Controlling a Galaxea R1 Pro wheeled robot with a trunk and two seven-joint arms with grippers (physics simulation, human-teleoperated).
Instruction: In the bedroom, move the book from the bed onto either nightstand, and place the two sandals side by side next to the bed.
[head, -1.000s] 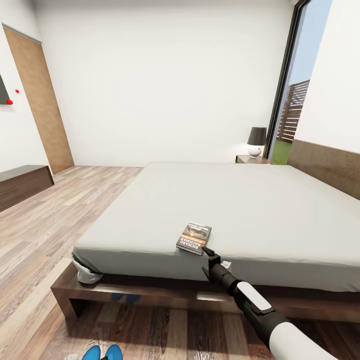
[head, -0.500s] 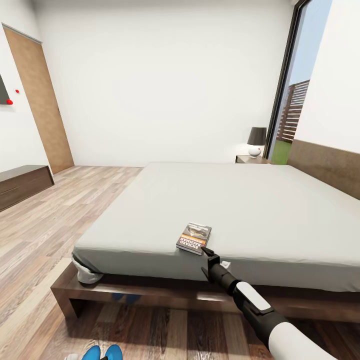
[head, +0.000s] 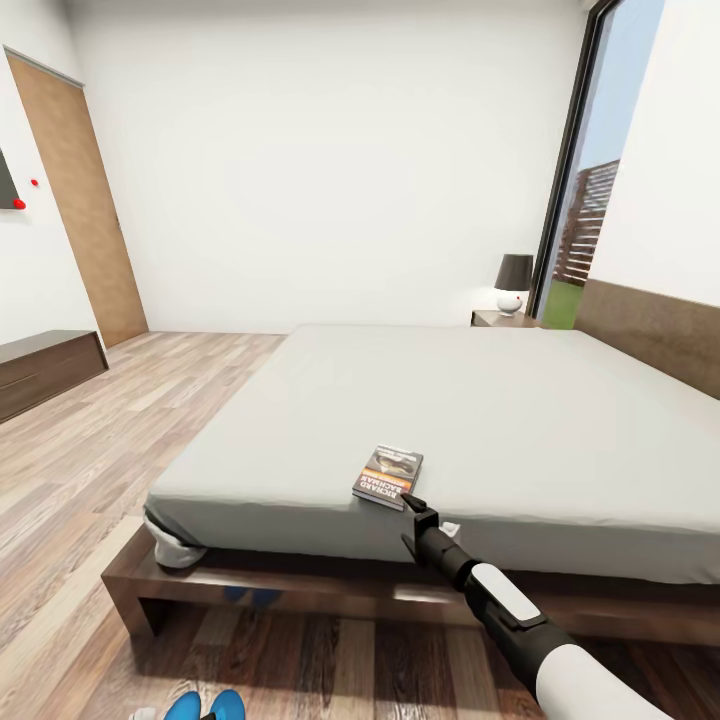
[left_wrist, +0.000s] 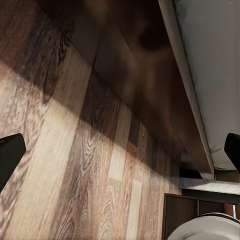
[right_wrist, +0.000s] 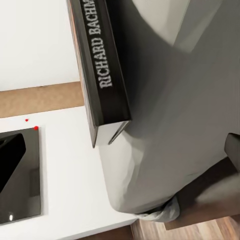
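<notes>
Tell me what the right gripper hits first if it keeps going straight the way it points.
Most likely the book: the right gripper, open, sits just short of its near corner at the bed's edge. Depth is uncertain.

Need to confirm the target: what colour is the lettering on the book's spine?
White lettering on a dark grey spine of the book, clearest in the right wrist view.

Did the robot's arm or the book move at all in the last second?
Hardly at all. The right gripper stays by the near corner of the book, at most creeping a tiny bit; nothing was grabbed or let go. The book, the bed and the blue sandals stayed put.
</notes>
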